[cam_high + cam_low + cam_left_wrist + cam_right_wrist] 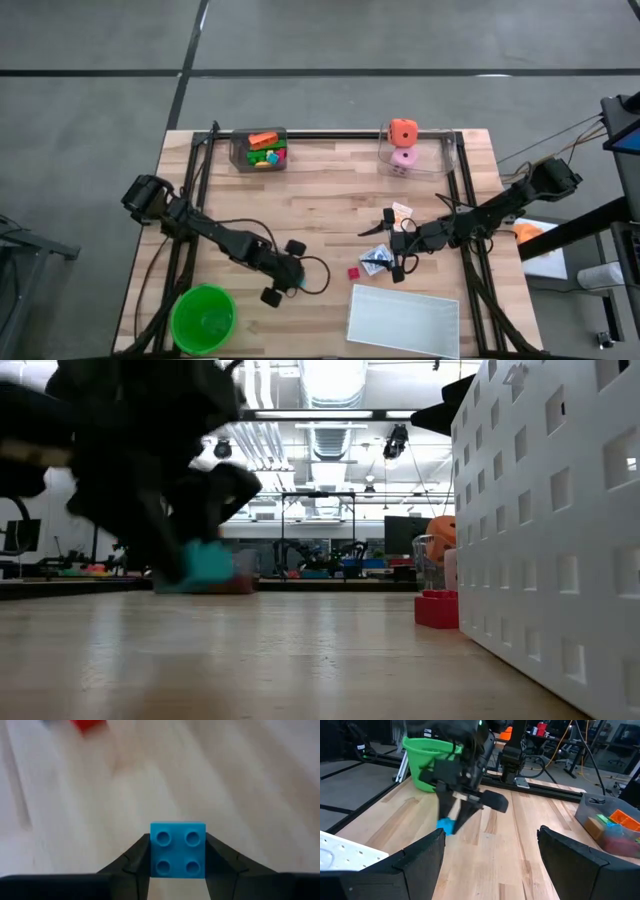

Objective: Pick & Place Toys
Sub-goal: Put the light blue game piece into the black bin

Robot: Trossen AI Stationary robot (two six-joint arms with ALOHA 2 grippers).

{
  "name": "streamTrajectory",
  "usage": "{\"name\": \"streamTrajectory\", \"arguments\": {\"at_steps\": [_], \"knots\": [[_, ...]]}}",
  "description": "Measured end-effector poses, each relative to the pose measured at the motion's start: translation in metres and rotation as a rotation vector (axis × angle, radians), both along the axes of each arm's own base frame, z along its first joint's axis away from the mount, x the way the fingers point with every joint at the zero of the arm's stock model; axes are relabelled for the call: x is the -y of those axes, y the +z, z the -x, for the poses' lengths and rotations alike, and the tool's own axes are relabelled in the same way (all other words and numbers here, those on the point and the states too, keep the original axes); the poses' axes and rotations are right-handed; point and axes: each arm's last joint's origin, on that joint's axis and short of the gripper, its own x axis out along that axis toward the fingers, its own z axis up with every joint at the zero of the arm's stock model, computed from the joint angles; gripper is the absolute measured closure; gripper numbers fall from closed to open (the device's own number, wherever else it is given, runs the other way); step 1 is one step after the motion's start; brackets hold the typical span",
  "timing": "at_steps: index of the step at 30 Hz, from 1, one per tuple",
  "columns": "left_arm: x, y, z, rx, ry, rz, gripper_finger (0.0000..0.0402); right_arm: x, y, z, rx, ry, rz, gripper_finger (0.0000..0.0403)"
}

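Wooden table, viewed from above: a blue four-stud brick is pinched between the fingers of the left gripper, near the front edge beside the green bowl. A small red cube lies just behind the white tray. Right gripper, fingers spread, sits over what appear to be printed cards.

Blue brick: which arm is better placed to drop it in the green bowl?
Left. The left gripper is already shut on the blue brick, and the green bowl sits on its side of the table. The right gripper is open, over the cards.
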Motion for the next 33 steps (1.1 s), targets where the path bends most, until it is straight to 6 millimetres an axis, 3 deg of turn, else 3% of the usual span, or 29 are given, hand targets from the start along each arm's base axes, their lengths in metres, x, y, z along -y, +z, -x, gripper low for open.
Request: {"name": "streamTrajectory", "arguments": {"at_steps": [6,10,19,23,28,33], "knots": [[-0.002,0.002,-0.009,0.269,0.010,0.107,0.0268,0.000,0.000,0.000,-0.002,0.000,-0.003,0.0090],[-0.015,-0.002,-0.009,0.367,0.039,0.141,0.0268,0.000,0.000,0.000,-0.004,-0.001,-0.003,0.0090],[-0.076,-0.009,-0.010,0.514,0.212,0.150,0.0268,0.000,-0.001,0.000,-0.008,-0.001,-0.005,0.0090],[-0.107,-0.002,-0.008,0.573,0.285,0.154,0.0268,0.000,-0.001,0.000,-0.011,-0.001,-0.003,0.0090],[-0.145,0.013,0.009,0.653,0.411,0.125,0.0268,0.000,-0.002,0.000,-0.025,-0.002,0.000,0.0090],[-0.184,0.032,0.036,0.752,0.662,0.017,0.0268,0.000,-0.003,0.001,-0.025,-0.002,-0.004,0.0090]]}}
